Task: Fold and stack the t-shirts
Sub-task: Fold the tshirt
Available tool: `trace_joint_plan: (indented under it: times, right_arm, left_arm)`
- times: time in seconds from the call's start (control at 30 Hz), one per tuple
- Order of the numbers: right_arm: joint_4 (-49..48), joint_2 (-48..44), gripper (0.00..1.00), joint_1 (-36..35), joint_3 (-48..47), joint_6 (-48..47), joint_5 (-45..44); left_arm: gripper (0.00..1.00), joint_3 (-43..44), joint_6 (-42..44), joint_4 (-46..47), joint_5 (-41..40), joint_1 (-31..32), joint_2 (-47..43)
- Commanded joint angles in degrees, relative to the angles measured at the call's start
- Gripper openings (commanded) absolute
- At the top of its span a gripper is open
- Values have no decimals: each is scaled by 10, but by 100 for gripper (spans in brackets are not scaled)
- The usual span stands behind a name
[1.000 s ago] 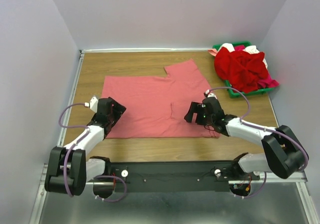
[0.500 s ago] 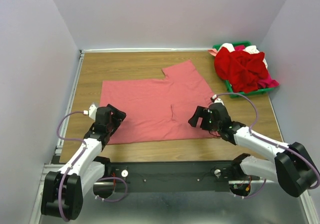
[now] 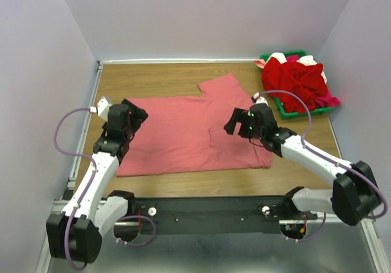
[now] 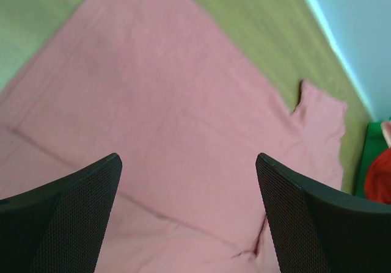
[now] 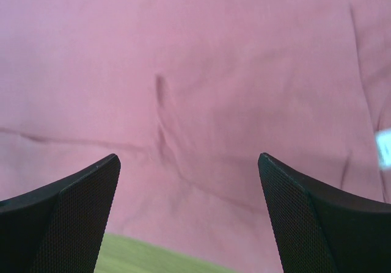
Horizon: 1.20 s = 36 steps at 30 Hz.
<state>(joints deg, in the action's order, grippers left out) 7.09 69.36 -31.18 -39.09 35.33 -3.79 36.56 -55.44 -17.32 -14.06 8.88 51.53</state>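
A pink t-shirt [image 3: 183, 132] lies spread flat on the wooden table [image 3: 159, 77], one sleeve reaching toward the back right. My left gripper [image 3: 135, 115] hovers over the shirt's left edge, open and empty; the left wrist view shows the pink cloth [image 4: 183, 120] between its fingers [image 4: 67, 218]. My right gripper [image 3: 235, 124] hovers over the shirt's right part, open and empty; the right wrist view shows the creased pink cloth [image 5: 201, 90] and a strip of table [image 5: 140, 258] below it.
A green bin [image 3: 278, 105] at the back right holds a heap of red, white and pink clothes [image 3: 296, 80]. Grey walls close the table on the left, back and right.
Both grippers have risen and moved toward the back, away from the shirt's near edge. The shirt's near edge now lies closer to the front than one second ago.
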Motion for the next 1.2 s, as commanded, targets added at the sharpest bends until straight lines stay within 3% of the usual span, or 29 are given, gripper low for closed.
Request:
trace_joint_plan:
  times: [0.0, 0.07, 0.1, 0.17, 0.4, 0.53, 0.6, 0.87, 1.17]
  right_arm:
    - [11, 72, 100, -2, -83, -25, -47]
    - [13, 108, 100, 0, -123, -39, -72]
    - [13, 119, 100, 1, -135, -45, -75]
    - [17, 135, 100, 4, -164, -54, -86]
    - [19, 181, 100, 8, -169, -74, -78]
    - [20, 182, 100, 8, -150, -78, -79]
    - [20, 179, 100, 8, -143, -84, -81]
    - [20, 138, 100, 9, -124, -87, -84]
    - [20, 120, 100, 8, -112, -83, -93]
  left_arm:
    - [98, 93, 59, -18, -57, -20, 87]
    - [98, 147, 95, -10, -44, -46, 193]
    - [98, 170, 106, -16, -44, -55, 194]
    - [98, 246, 138, -33, -49, -78, 279]
    - [98, 480, 227, -93, -23, -131, 556]
    - [98, 586, 250, -137, -41, -137, 654]
    - [98, 619, 266, -138, -13, -147, 689]
    - [88, 634, 278, -133, -10, -155, 741]
    - [76, 592, 289, -93, 16, -154, 758]
